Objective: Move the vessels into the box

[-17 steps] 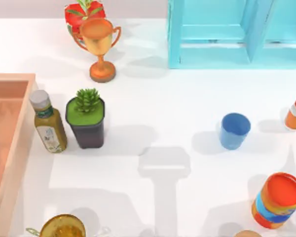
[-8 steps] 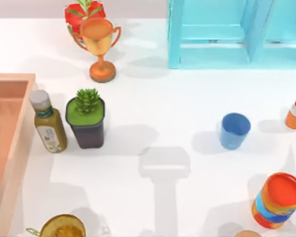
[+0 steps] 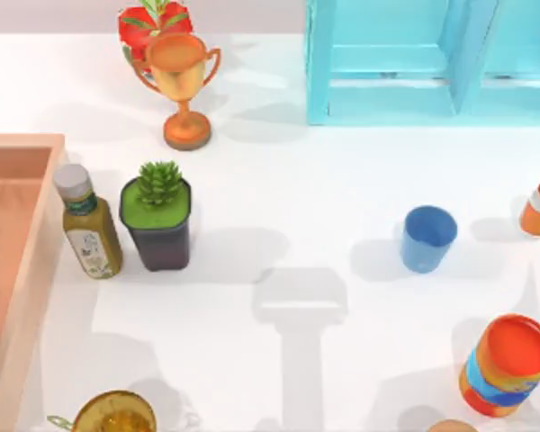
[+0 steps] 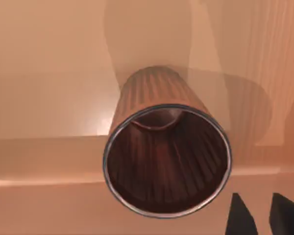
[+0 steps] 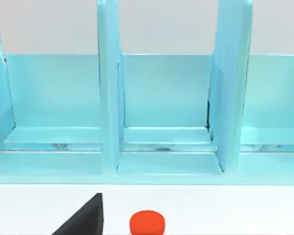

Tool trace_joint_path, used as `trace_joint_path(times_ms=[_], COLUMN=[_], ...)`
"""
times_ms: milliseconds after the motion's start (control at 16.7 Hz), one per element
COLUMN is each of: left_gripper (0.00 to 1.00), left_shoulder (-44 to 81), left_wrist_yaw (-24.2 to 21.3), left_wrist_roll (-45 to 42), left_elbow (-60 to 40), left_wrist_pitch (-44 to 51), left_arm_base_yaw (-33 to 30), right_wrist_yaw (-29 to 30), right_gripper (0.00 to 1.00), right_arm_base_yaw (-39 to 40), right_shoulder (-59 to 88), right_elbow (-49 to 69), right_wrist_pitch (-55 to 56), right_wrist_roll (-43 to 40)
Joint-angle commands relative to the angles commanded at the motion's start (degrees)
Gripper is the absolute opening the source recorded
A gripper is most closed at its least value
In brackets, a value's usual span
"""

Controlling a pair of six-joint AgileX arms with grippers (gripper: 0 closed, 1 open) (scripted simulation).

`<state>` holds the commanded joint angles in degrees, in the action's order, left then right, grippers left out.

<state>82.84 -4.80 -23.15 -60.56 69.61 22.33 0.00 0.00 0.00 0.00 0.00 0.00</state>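
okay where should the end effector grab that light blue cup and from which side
Probably from above. The light blue cup stands upright and mouth-open on the table, with free space all round. Pinch one side of the rim, one finger inside and one outside, or close across its body.

place: rendered tabletop scene; evidence: plain white table (image 3: 279,180); turquoise shelf unit (image 3: 414,63)

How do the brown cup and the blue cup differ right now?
Colour: the brown cup is dark and ribbed, the blue cup light and smooth. Place: the brown cup is seen over the box's wood in the left wrist view, while the blue cup stands on the white table, right of centre in the top view. Both are open-topped and handleless.
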Motion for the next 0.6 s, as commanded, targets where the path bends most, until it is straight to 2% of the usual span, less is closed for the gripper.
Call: trace_joint_path(times_ms=[480,600], left_gripper=[0.98,1.00], left_shoulder=[0.00,0.00], left_wrist_yaw=[0.00,0.00], left_wrist_roll=[0.00,0.00], left_elbow=[0.00,0.00], left_wrist_pitch=[0.00,0.00], left_arm_base_yaw=[0.00,0.00], right_wrist_yaw=[0.00,0.00], right_gripper=[1.00,1.00], right_arm_base_yaw=[0.00,0.00], right_shoulder=[0.00,0.00], right_elbow=[0.00,0.00], right_wrist_pitch=[0.00,0.00], right_wrist_roll=[0.00,0.00])
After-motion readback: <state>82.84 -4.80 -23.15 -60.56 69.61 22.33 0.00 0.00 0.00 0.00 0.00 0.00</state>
